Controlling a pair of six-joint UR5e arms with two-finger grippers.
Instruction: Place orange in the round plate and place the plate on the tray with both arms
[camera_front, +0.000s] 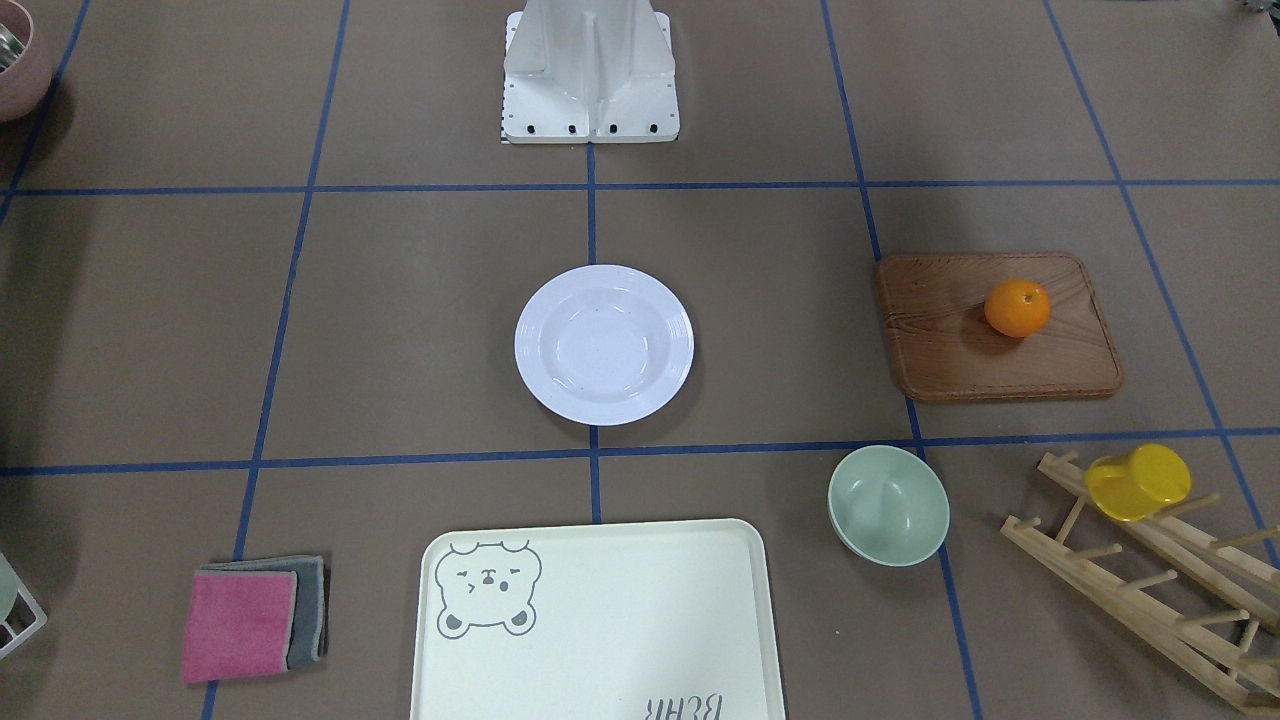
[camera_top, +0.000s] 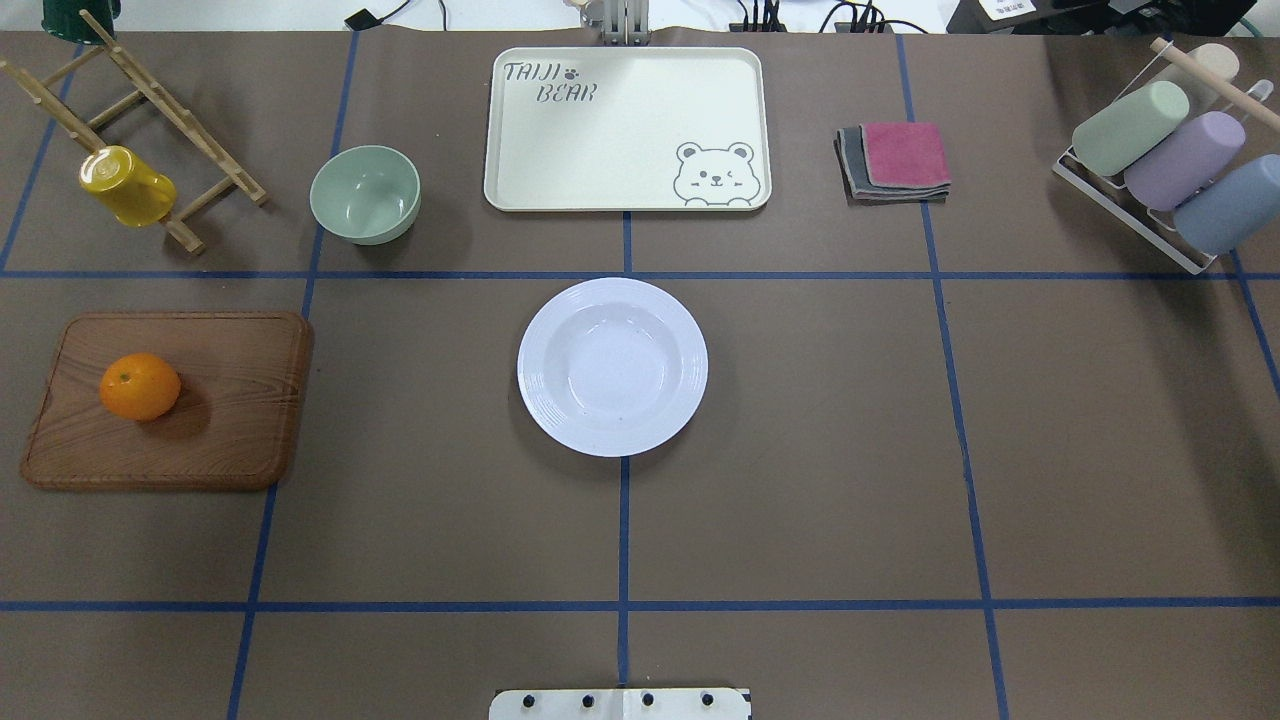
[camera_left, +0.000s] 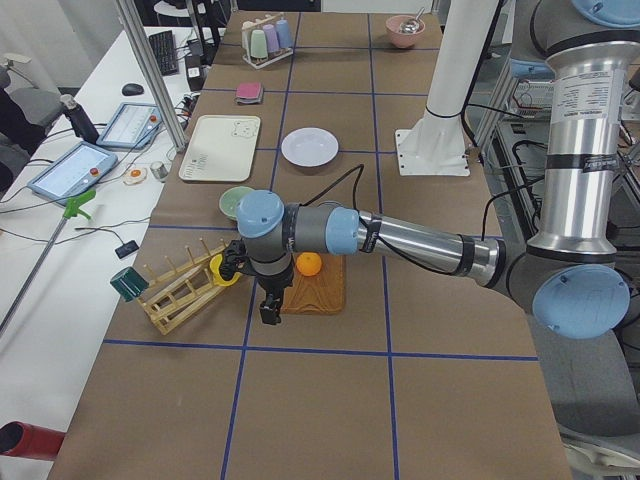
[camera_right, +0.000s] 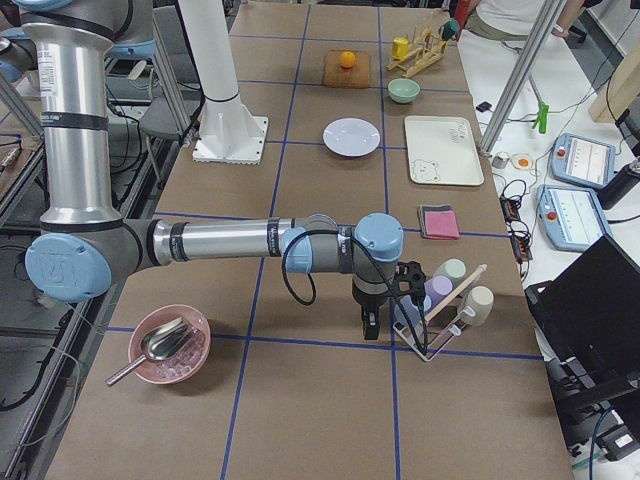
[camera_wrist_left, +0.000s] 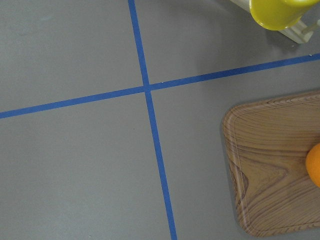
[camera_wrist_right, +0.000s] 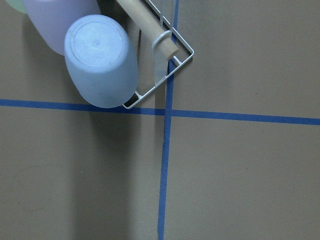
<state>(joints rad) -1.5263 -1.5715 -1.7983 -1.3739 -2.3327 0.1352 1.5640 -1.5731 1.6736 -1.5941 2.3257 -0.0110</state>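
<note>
The orange (camera_top: 140, 386) rests on a brown wooden board (camera_top: 230, 420) at the table's left side. An empty white round plate (camera_top: 612, 366) sits in the table's middle, and the cream bear tray (camera_top: 620, 130) lies beyond it at the far edge. My left gripper (camera_left: 270, 312) shows only in the exterior left view, hanging above the table just outside the board's corner, short of the orange (camera_left: 310, 264); it is open. My right gripper (camera_right: 369, 327) hangs beside the cup rack (camera_right: 440, 310), far from the plate (camera_right: 351, 136); it is open too.
A pale green bowl (camera_top: 365, 193) and a wooden peg rack (camera_top: 140, 130) holding a yellow cup (camera_top: 128, 185) stand far left. Folded pink and grey cloths (camera_top: 895, 160) lie right of the tray. A pink bowl with a spoon (camera_right: 168, 345) sits near the right arm.
</note>
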